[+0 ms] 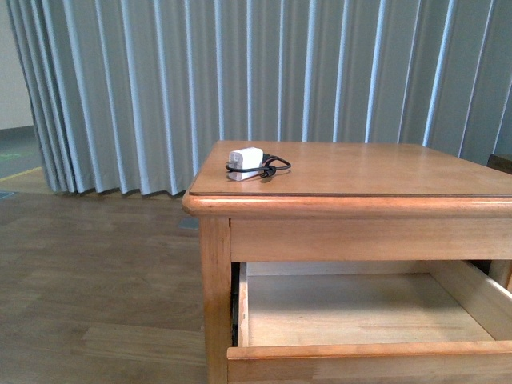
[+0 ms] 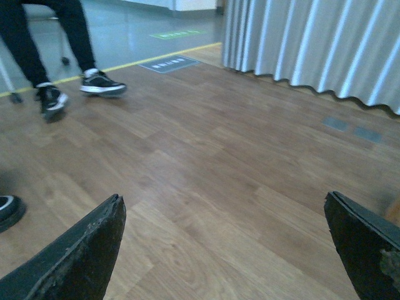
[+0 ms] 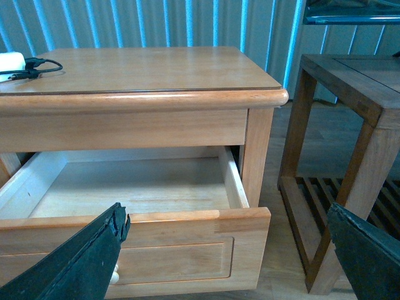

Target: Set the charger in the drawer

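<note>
The white charger point(image 1: 246, 159) with its thin black cable lies on the wooden cabinet top point(image 1: 376, 172), near its front left corner. Its edge also shows in the right wrist view point(image 3: 11, 62). The upper drawer point(image 1: 360, 308) stands pulled out below the top, its pale wood inside bare; the right wrist view shows it too point(image 3: 137, 187), with its panel front facing me. My right gripper point(image 3: 228, 240) is open in front of the drawer front. My left gripper point(image 2: 225, 244) is open over the wood floor, away from the cabinet. Neither arm shows in the front view.
A second wooden table with a slatted lower shelf point(image 3: 350, 125) stands close to the cabinet's right side. Grey curtains point(image 1: 264, 72) hang behind. A person's legs and black shoes point(image 2: 75, 87) are on the floor in the left wrist view.
</note>
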